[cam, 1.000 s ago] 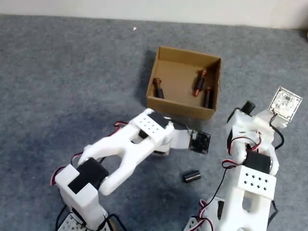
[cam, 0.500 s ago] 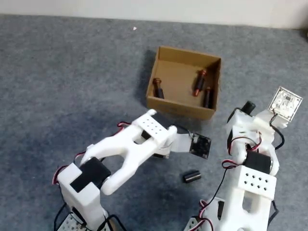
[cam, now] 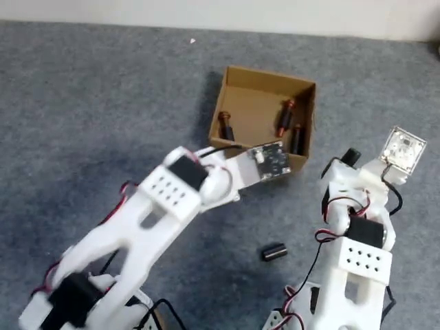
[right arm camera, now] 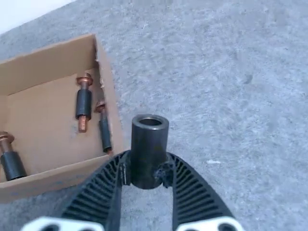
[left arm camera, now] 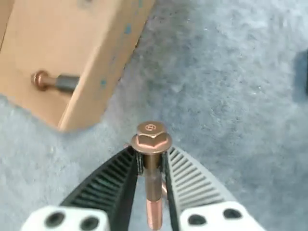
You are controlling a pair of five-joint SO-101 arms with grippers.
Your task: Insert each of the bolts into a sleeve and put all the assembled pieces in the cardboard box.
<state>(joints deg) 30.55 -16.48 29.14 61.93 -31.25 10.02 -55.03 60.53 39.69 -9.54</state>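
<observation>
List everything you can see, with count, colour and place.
cardboard box: one, brown, on the carpet.
assembled pieces: three, copper bolts in black sleeves, inside the box.
loose sleeve: one, black, on the carpet, apart from the box.
bolt: one, copper, in the left gripper.
held sleeve: one, black, in the right gripper.
carpet: one, grey, under everything.
left gripper: one, black and white, near the box.
right gripper: one, black and white, near the box.

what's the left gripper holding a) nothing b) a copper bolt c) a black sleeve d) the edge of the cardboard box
b, the left gripper is shut on a copper bolt, while the black sleeve sits in the right gripper.
</observation>
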